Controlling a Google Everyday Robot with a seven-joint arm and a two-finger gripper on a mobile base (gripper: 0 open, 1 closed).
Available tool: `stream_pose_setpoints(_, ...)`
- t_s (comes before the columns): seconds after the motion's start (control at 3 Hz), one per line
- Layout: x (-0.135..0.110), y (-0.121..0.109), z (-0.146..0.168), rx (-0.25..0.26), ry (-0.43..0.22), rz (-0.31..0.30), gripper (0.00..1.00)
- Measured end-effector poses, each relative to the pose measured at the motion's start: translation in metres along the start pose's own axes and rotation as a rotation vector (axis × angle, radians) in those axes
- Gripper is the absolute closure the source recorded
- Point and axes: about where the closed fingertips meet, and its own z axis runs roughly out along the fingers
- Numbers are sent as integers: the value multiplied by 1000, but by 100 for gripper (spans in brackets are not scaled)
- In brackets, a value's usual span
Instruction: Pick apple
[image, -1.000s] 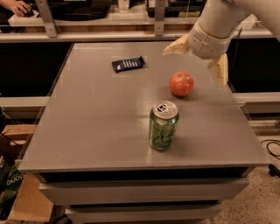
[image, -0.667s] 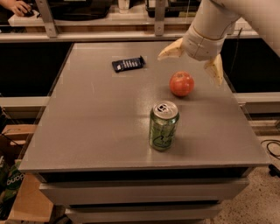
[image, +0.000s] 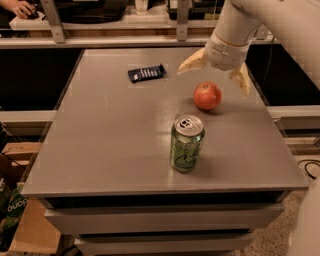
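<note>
The apple (image: 207, 95) is round and reddish-orange and rests on the grey table (image: 110, 145), right of centre. My gripper (image: 216, 75) hangs just above and behind the apple, open wide. One pale finger (image: 192, 62) points left and the other finger (image: 242, 80) points down at the right. The apple lies below the gap between them, untouched.
A green drink can (image: 186, 143) stands upright in front of the apple, nearer the table's front edge. A flat black packet (image: 146, 73) lies at the back of the table. A cardboard box (image: 20, 220) sits on the floor at the left.
My gripper has moved left and slightly down, so it now sits centred over the apple. The apple, can and packet have not moved.
</note>
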Motion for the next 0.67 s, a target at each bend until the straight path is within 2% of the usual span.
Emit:
stream_pose_setpoints(0.33,9,-1,7,-12,-18,-20,0)
stream_pose_setpoints(0.67,13,-1,10,-13,-22,-28,18)
